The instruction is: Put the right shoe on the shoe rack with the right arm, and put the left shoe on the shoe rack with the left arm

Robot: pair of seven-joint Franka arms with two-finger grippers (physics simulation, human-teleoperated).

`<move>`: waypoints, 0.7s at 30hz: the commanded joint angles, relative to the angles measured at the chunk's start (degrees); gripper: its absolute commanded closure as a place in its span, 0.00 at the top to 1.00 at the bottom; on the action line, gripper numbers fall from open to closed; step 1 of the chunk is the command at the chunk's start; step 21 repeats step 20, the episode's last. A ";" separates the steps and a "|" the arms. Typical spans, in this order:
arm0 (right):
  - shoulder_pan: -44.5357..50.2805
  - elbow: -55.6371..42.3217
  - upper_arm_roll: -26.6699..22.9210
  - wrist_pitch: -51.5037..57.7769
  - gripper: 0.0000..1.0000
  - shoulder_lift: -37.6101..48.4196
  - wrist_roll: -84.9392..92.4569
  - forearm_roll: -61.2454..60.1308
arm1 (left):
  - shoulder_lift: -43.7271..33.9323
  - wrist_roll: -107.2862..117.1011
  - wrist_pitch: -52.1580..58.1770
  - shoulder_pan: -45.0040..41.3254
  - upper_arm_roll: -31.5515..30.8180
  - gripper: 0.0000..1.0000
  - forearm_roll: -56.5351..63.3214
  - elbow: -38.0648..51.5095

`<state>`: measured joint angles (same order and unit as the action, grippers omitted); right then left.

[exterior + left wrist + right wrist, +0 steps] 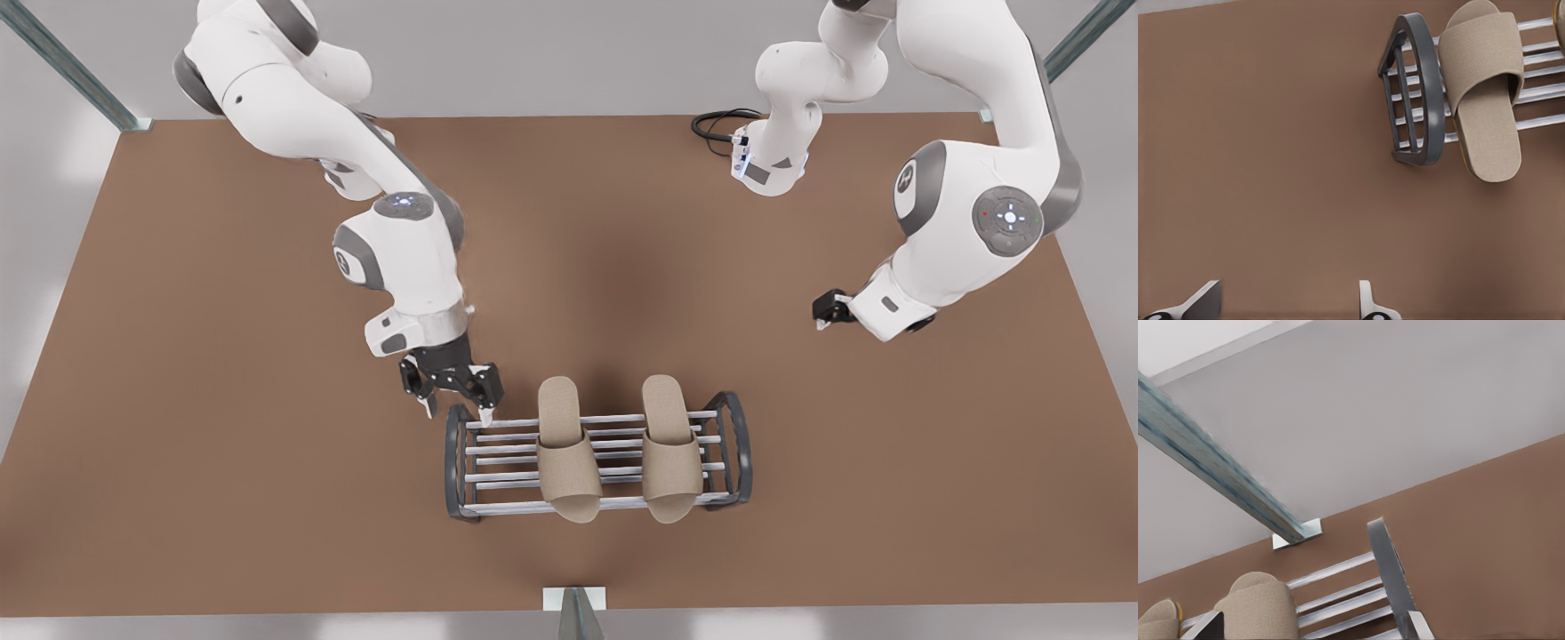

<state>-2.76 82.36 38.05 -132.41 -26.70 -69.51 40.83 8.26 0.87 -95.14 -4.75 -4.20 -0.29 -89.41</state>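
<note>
Lying on the brown tabletop (222,400), one shoe rack (507,473) is seen near the front edge, and two beige open-heeled shoes are carried on it, side by side and apart. One shoe (564,453) is placed toward the middle of the rack and the other shoe (669,449) toward the end at the front view's right. Both are laid across the rods, with toes overhanging the near rail and heels overhanging the far rail.

The rack is made of parallel silver rods held between two dark grey arched end frames. Each shoe is built with a broad woven band over the forefoot and a flat sole of the same colour.

Two white arms are counted. The right hand (458,411) is held just beside the rack's end at the front view's left. Its fingers (1415,627) are spread, with nothing between them, and one tip is close to the end frame (1388,567). The left hand (827,313) is held well apart from the rack, off to the front view's right. Its fingers (1365,300) are likewise spread over bare tabletop.

One black cable (720,124) is coiled at the far edge.
</note>
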 commanded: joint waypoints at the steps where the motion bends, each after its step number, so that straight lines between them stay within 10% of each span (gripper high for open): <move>1: -6.64 -0.89 2.56 19.12 1.00 1.29 8.60 -1.28 | -0.09 -0.78 0.39 0.01 -0.02 1.00 0.21 0.02; 4: -15.78 -0.45 1.78 22.90 1.00 4.19 26.23 -4.42 | -0.18 -0.78 0.57 -0.08 -0.02 1.00 0.21 0.11; 7: -2.53 0.08 -33.02 23.16 1.00 15.18 68.09 -36.86 | -0.18 -0.78 0.48 0.01 -0.02 1.00 0.21 0.11; 8: -2.25 0.00 -36.73 31.67 1.00 16.59 79.52 -41.17 | -0.18 -0.78 0.57 0.01 -0.02 1.00 0.21 0.02; 21: 1.09 -1.24 -34.62 39.86 1.00 15.89 73.20 -41.44 | 3.51 3.26 -0.13 -1.22 -0.11 1.00 3.81 0.81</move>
